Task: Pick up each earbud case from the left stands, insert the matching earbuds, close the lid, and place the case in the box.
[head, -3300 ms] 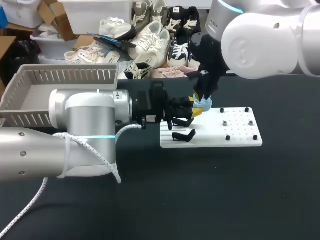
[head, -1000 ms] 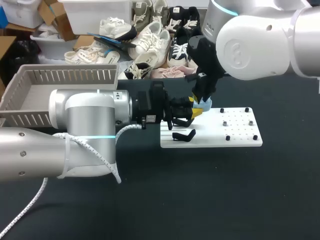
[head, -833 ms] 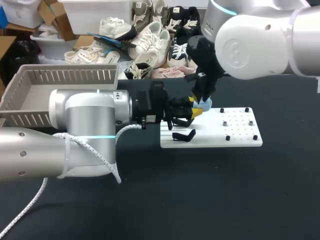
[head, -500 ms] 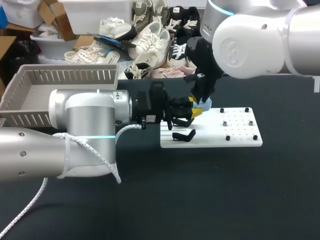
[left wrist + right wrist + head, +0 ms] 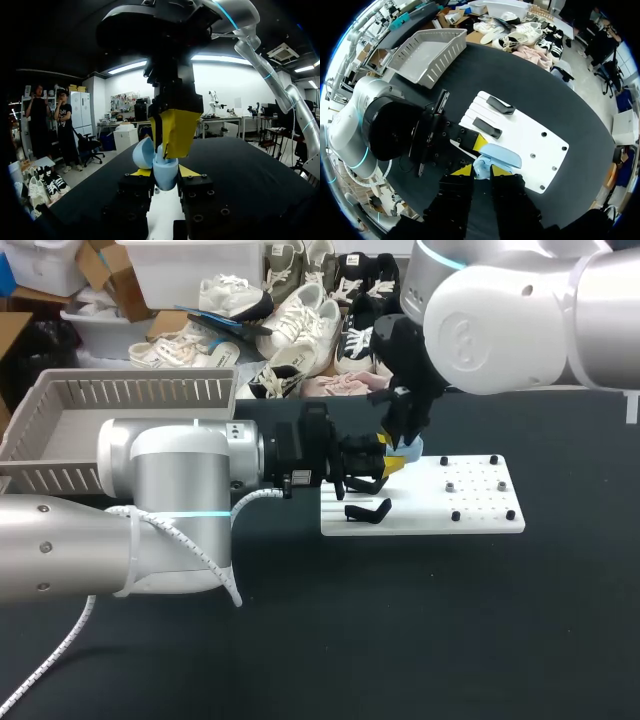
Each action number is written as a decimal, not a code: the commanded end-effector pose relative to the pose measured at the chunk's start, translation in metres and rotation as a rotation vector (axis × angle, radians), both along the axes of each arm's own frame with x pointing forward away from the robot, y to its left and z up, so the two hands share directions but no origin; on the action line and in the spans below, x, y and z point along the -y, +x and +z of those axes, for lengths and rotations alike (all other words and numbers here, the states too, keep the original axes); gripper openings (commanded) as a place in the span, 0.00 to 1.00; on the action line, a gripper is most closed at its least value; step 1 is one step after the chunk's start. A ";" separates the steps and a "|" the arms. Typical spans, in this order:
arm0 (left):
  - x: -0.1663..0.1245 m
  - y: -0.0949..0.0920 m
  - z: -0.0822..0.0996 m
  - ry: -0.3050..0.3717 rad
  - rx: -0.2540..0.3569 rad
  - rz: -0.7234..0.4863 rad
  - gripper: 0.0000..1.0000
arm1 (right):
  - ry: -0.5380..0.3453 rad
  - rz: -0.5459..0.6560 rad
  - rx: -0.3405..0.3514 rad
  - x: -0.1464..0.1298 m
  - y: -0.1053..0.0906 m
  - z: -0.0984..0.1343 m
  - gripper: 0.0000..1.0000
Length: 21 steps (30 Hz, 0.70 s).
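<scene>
A light blue earbud case [image 5: 165,171] stands upright with its lid [image 5: 144,152] hinged open, and my left gripper [image 5: 165,172] is shut on its body. In the head view this left gripper [image 5: 388,466] reaches in level over the white board's [image 5: 480,512] left end, with the case [image 5: 411,448] at its tip. My right gripper [image 5: 403,438] hangs straight down over the case, its end at the open mouth. In the right wrist view the case [image 5: 495,156] lies just ahead of my right gripper [image 5: 481,171]. An earbud shows at the case's open mouth, at my right gripper's tips.
Two black stands [image 5: 500,105] [image 5: 486,128] lie on the left part of the board; small pegs dot its right part. A grey slatted box [image 5: 60,430] stands at the table's far left. Shoes lie along the back edge.
Since the earliest frame my right arm has shifted a little left and its gripper has come down closer onto the case. My left arm and the case have kept still.
</scene>
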<state>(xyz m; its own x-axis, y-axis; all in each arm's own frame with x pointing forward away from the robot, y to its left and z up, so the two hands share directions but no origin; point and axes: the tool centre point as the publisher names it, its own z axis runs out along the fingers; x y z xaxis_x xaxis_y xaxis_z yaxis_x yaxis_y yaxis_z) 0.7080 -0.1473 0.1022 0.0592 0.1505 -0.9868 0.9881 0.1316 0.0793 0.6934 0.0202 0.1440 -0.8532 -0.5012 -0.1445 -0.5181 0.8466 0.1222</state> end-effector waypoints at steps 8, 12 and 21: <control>0.000 -0.001 0.000 -0.001 0.001 0.003 0.00 | -0.001 -0.001 -0.001 -0.001 -0.002 0.002 0.30; 0.000 -0.001 0.000 -0.001 0.001 0.003 0.00 | 0.000 -0.001 0.002 -0.002 -0.003 0.004 0.30; 0.000 -0.001 0.000 -0.001 0.001 0.003 0.00 | -0.007 -0.001 0.000 -0.003 -0.006 0.004 0.29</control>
